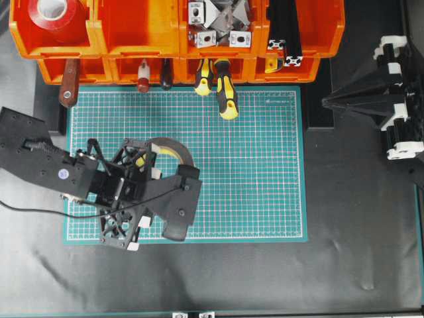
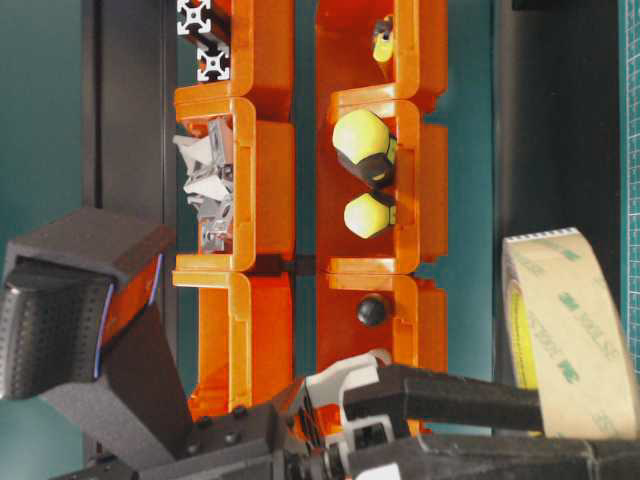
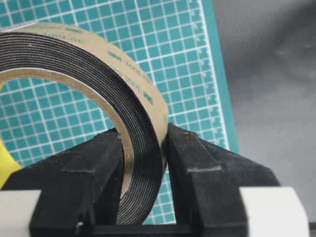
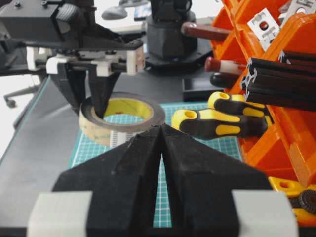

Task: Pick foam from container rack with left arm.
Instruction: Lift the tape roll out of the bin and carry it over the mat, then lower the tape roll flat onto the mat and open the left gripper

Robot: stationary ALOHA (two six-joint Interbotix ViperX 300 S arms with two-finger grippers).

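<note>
Over green mat (image 1: 252, 165), foam (image 3: 123, 98): black layers, beige face.

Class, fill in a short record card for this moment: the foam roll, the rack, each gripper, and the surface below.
foam roll: clamped through its wall, one finger inside the ring, one outside
left gripper: shut on the foam roll, over the green cutting mat
container rack: orange bins behind the mat, one holding a red tape roll
right gripper: shut, holding nothing, off to the side
</note>
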